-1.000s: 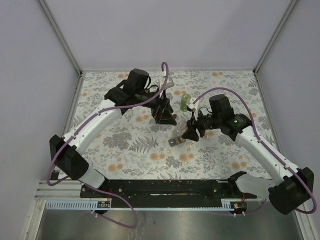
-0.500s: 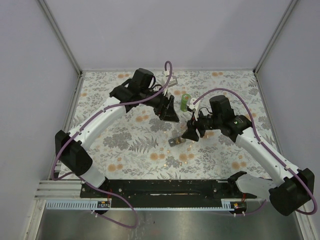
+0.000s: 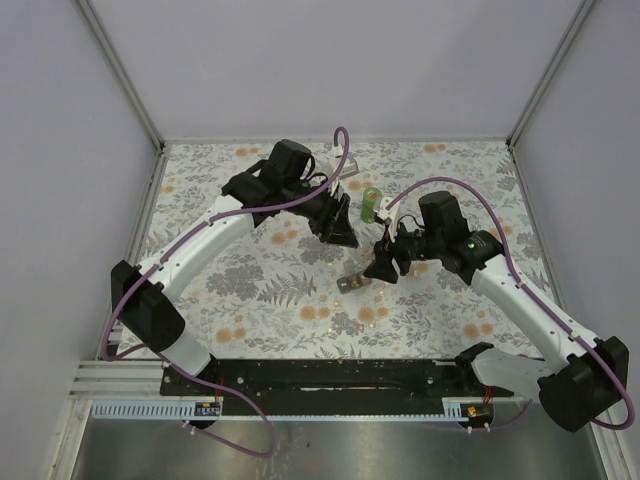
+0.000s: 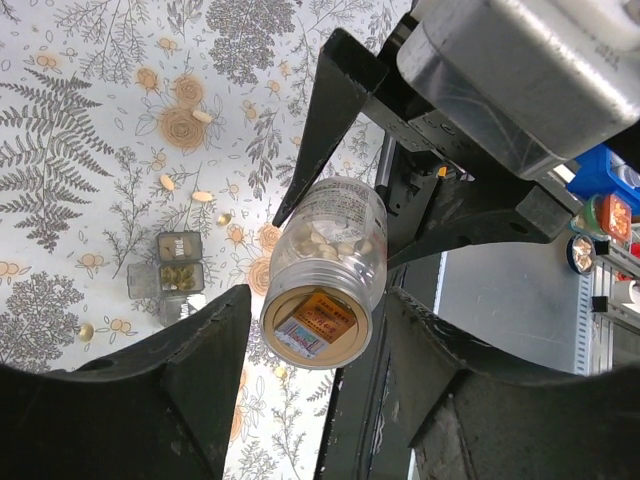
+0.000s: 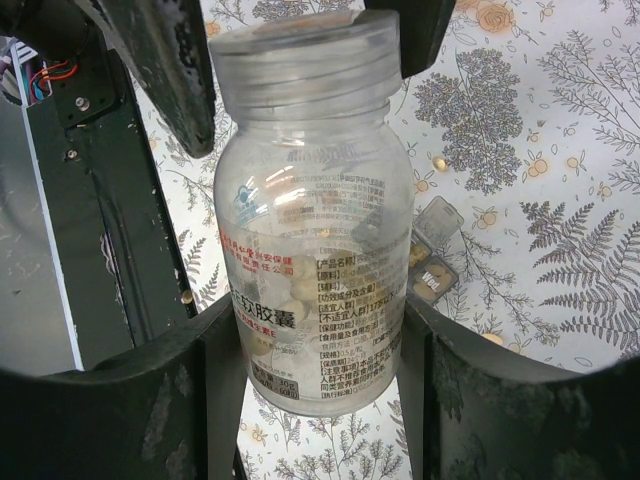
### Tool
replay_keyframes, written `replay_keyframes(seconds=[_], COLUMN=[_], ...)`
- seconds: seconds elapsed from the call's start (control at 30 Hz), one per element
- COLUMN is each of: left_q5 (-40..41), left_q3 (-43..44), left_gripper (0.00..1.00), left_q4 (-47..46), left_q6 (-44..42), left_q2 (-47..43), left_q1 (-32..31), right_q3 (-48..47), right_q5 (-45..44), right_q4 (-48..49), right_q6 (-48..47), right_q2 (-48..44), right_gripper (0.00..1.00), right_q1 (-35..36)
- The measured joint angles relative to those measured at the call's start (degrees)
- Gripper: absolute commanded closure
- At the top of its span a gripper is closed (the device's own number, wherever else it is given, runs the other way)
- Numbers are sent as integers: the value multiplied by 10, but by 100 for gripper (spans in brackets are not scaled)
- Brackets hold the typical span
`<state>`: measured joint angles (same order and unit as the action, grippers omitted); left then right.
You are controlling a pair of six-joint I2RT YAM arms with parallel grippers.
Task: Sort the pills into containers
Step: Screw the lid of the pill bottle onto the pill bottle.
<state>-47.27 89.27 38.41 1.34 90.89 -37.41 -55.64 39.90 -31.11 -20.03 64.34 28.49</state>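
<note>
One clear plastic bottle (image 5: 310,250) is the item in hand. It is smooth-walled and round-shouldered, with a wide translucent cap (image 5: 290,55), red and grey print on its side, and pale oval pills (image 4: 330,240) lying loose inside. It is held clear of the table (image 4: 80,150), between the two grippers, cap end toward the left one. Through the plastic, the end facing the left wrist camera shows an orange and blue patch.

The right gripper (image 5: 318,303) has its black fingers (image 5: 150,400) clamped on the bottle's lower body, one on each side. The left gripper (image 4: 318,293) has its fingers (image 4: 200,370) closely flanking the cap end. Whether they press on it cannot be told.

The table is covered in a matt floral print of grey and orange. On it, below the bottle, lies a small clear box (image 4: 178,275) of square compartments, some holding yellowish pills. Several loose pills (image 4: 203,116) lie scattered on the print near it.

Against the frame one second earlier, the left arm has hardly moved. Its gripper, already tilted then, now has its fingers set closer together. The right arm and the box lie as they did
</note>
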Motion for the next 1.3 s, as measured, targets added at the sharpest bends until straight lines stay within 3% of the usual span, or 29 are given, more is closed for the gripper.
replay_keyframes(seconds=[0.17,0.6,1.0,1.3], left_q5=[0,-1,-53,-71], left_q3=[0,8,94,97], left_gripper=[42,82,87,88], left_q4=[15,35,143,186], left_q6=[-5,-29,-130,-170], left_q2=[0,0,27,41], left_q1=[0,0,0,-2], right_q3=[0,0,0,0], right_q5=[0,2,36,43], right_q4=[0,1,-19,-33], right_q6=[0,0,-23,-29], right_q2=[0,0,0,1], right_gripper=[100,100,100,100], right_q1=[0,0,2,2])
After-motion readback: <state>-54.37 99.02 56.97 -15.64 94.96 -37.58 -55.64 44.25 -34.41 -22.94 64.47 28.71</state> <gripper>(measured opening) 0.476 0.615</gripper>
